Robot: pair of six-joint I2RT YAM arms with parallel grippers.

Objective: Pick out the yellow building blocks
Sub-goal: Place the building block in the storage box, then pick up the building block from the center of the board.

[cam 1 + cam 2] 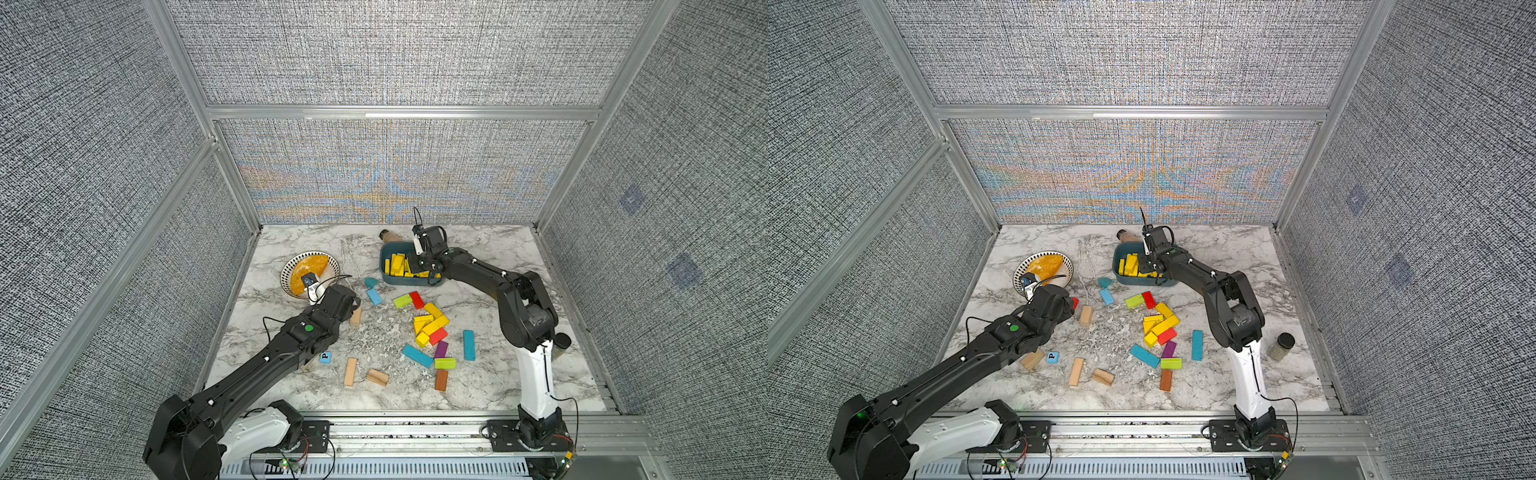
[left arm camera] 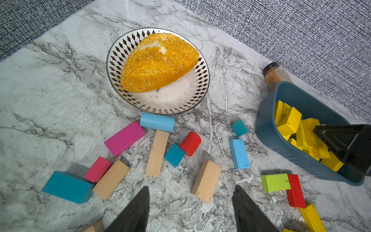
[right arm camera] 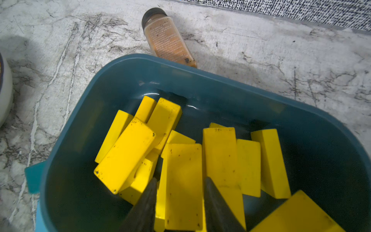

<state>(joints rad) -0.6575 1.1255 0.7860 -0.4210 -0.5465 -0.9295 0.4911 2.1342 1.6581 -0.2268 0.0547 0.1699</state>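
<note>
Several yellow building blocks lie piled in the dark teal bin at the back of the table; the bin shows in both top views. My right gripper hangs inside the bin, its jaws parted, with one yellow block lying between the fingertips on the pile. Several more yellow blocks lie in a cluster mid-table, mixed with red ones. My left gripper is open and empty, high over the table left of centre. One yellow bar lies off to its side.
A patterned plate holding an orange bread stands at the back left. A spice bottle lies behind the bin, and a jar stands by the right arm. Lime, blue, red, pink and plain wood blocks are scattered around.
</note>
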